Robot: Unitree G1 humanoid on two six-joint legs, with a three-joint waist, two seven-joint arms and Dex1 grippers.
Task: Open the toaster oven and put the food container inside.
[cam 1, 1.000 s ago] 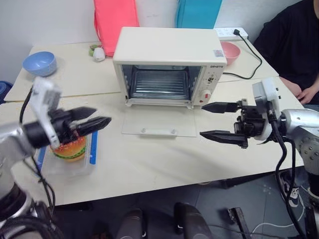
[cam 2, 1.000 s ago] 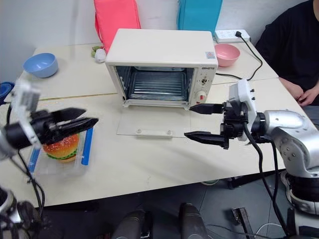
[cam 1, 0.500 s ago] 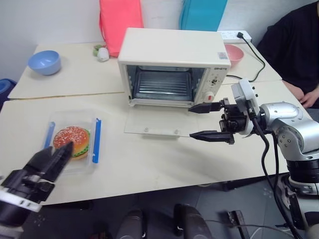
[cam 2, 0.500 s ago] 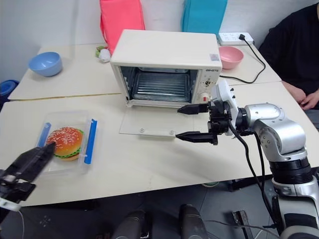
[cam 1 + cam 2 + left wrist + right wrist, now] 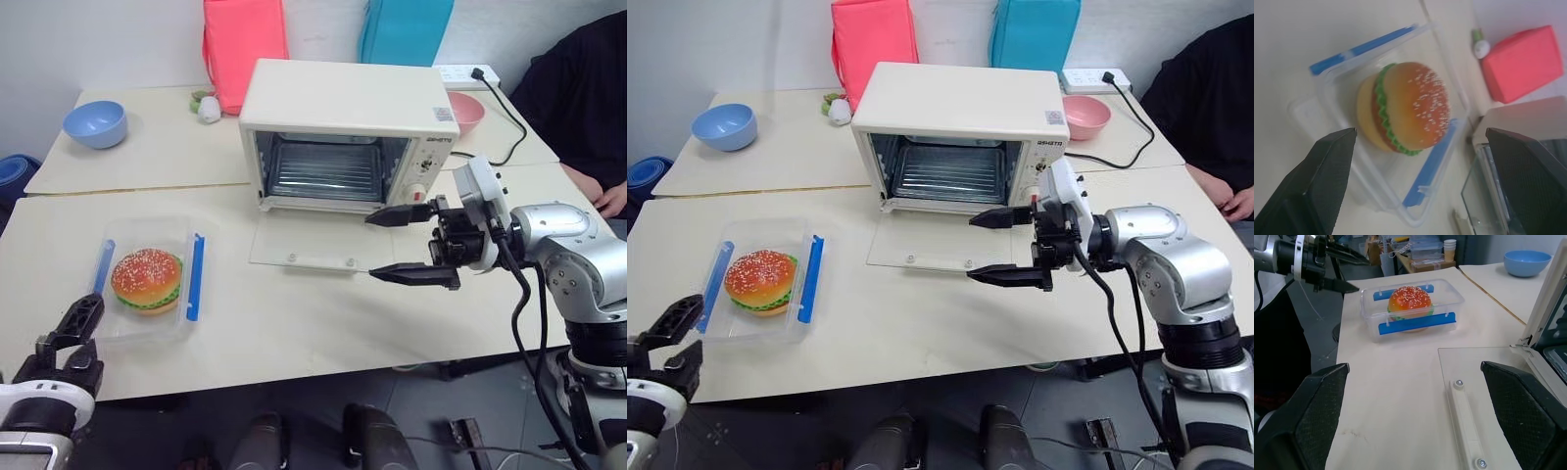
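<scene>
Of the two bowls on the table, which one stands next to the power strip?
The pink bowl, behind the toaster oven beside the white power strip. The blue bowl stands on the opposite side of the table, far from it.

Your two head views looked forward and down over the table, sharing the toaster oven at upper centre; your left wrist view sat close above the food container, which your right wrist view faced from farther off
</scene>
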